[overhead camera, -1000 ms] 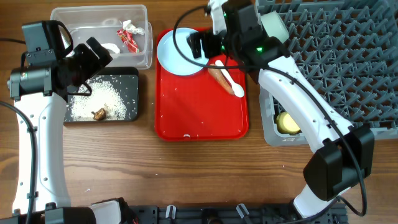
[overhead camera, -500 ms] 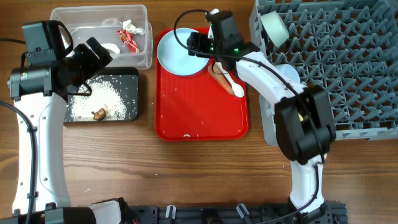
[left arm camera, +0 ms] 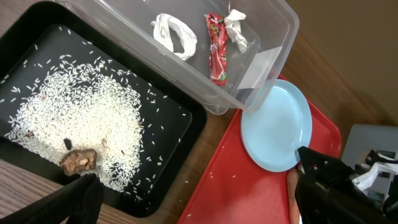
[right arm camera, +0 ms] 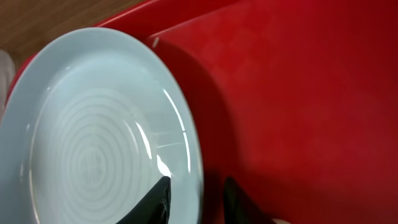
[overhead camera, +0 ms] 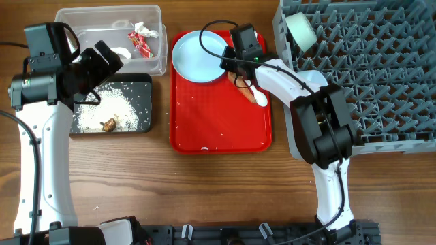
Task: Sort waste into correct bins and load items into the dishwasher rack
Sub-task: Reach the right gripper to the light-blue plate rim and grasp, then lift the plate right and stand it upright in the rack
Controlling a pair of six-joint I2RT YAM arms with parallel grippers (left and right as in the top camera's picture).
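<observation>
A pale blue plate [overhead camera: 197, 58] lies at the back left of the red tray [overhead camera: 218, 122]. My right gripper [overhead camera: 228, 60] is closing on its right rim. In the right wrist view one finger rests on the plate [right arm camera: 93, 143] and the other sits just outside the rim, with the right gripper [right arm camera: 196, 182] straddling it. An orange carrot [overhead camera: 238, 85] and a white spoon [overhead camera: 259, 99] lie beside it. My left gripper [overhead camera: 102, 75] hovers open over the black tray [overhead camera: 143, 85], holding nothing; in the left wrist view the left gripper [left arm camera: 199, 199] spreads wide.
The clear tub [overhead camera: 157, 64] holds a red-and-white wrapper [overhead camera: 141, 44] and a white scrap [overhead camera: 122, 51]. Rice [overhead camera: 109, 109] and a brown bit [overhead camera: 107, 124] lie in the black tray. The grey rack [overhead camera: 368, 68] on the right holds a bowl [overhead camera: 300, 30] and a yellow cup [overhead camera: 313, 134].
My right gripper has dropped to the plate's right rim and its jaws have closed from wide open to narrow around it. The left arm has not moved.
</observation>
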